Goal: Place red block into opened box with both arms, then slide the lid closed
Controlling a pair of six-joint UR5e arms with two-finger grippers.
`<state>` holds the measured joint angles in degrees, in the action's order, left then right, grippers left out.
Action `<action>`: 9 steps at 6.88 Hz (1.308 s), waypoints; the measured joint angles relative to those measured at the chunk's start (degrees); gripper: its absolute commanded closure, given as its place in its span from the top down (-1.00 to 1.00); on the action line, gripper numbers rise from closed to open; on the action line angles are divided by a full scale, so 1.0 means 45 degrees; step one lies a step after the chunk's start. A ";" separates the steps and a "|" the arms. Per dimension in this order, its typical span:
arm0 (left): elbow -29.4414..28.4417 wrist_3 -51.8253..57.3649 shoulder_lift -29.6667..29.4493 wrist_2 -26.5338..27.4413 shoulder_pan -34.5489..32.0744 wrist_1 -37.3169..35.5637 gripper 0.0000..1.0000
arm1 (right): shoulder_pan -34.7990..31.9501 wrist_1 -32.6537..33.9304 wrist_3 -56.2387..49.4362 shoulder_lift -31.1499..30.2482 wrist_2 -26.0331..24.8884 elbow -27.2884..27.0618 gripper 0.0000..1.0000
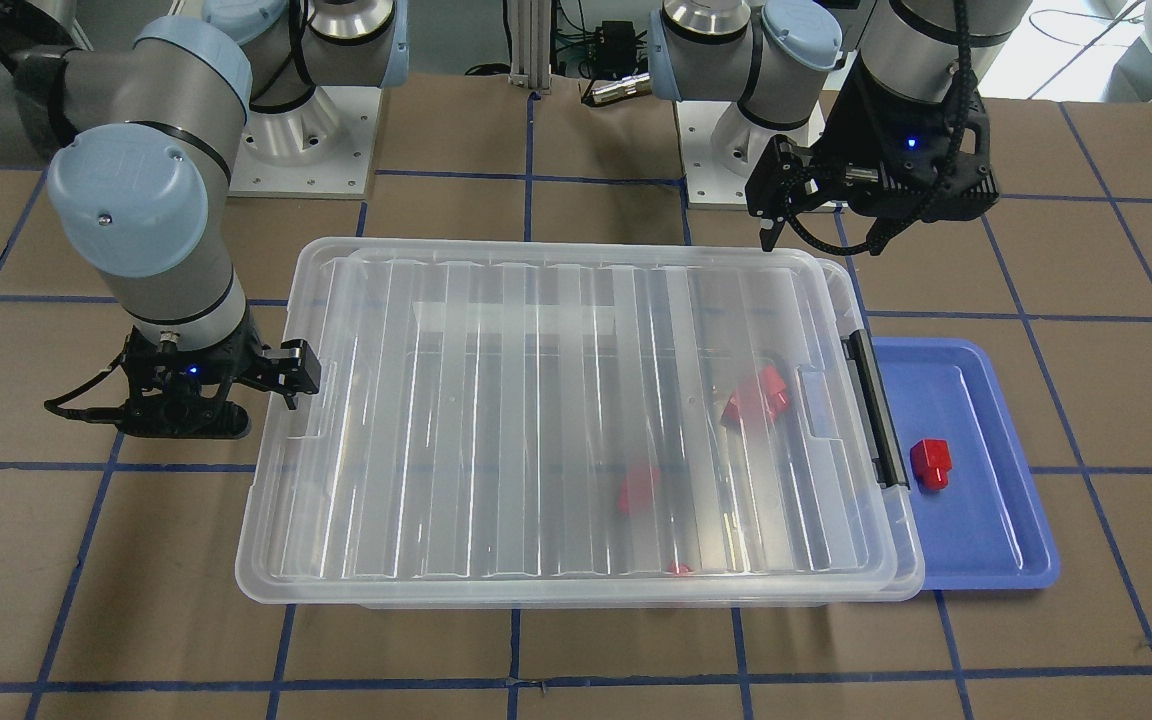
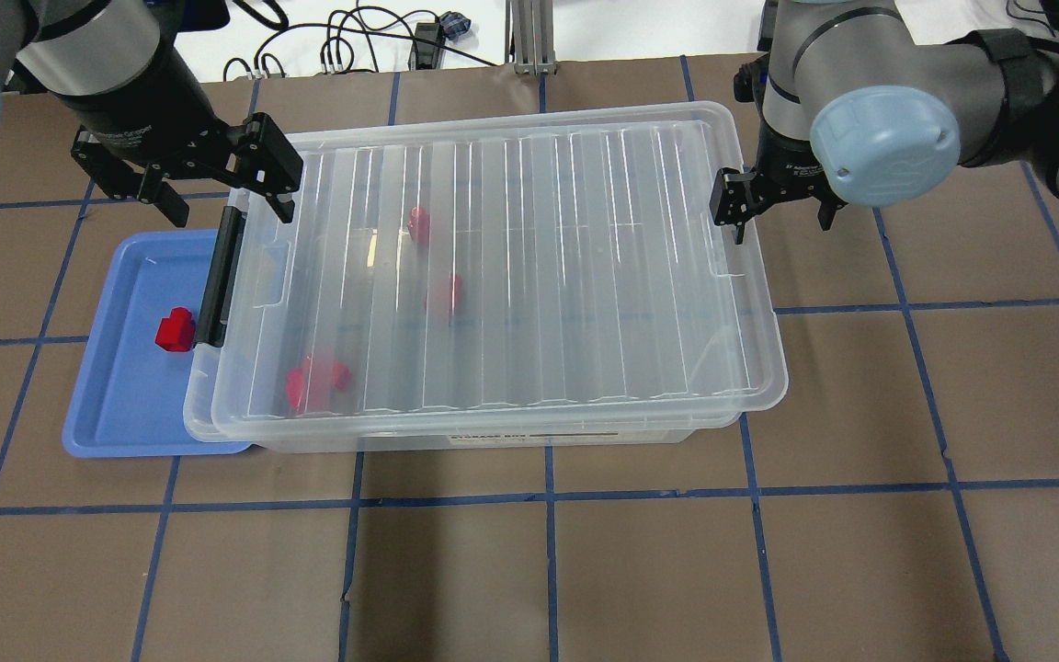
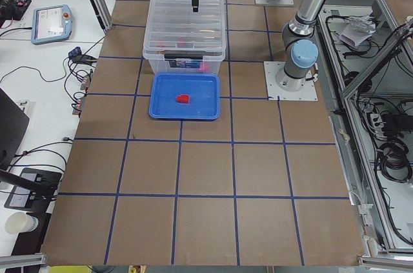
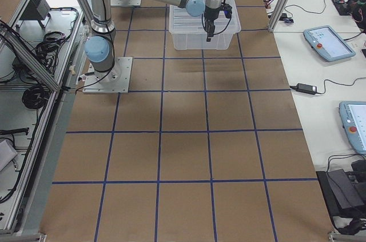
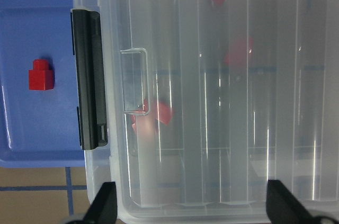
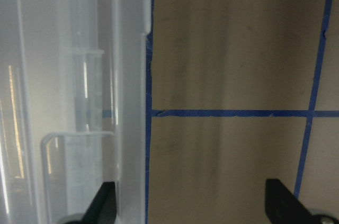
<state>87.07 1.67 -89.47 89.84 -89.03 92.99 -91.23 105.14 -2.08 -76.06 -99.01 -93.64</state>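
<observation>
red blocks under the lid, both end effectors wide open

several red blocks (image 2: 313, 382) lie inside the box (image 2: 493, 439), under the clear lid (image 2: 566, 276) that rests flat on top. most of them are toward the end by the left end effector (image 2: 231, 210). this end effector hangs wide open and holds nothing, above the box's black handle (image 2: 213, 276). just beyond the handle a single block (image 2: 175, 330) sits on a blue tray (image 2: 116, 405). the right end effector (image 2: 778, 213) is also wide open and empty at the opposite short end, with one finger close to the lid's edge. everything stands on the brown surface (image 2: 585, 570).

Bright, even light; glare streaks the lid (image 2: 529, 267).
</observation>
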 measured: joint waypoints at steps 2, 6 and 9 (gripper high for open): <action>0.0006 0.0001 -0.0001 0.0001 0.0000 0.0004 1.00 | 0.0121 0.0245 -0.0309 0.0006 -0.0952 -0.0008 1.00; -0.0006 0.0001 0.0000 -0.0004 0.0005 0.0001 1.00 | 0.0765 0.0352 -0.0370 -0.0030 -0.1638 -0.0022 1.00; -0.0005 0.0001 -0.0015 0.0001 0.0016 0.0004 1.00 | 0.1950 0.0342 -0.0972 -0.0081 -0.1807 -0.0031 1.00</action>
<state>87.05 1.67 -89.54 89.85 -88.96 93.01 -82.46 106.68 -6.45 -76.42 -107.14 -93.78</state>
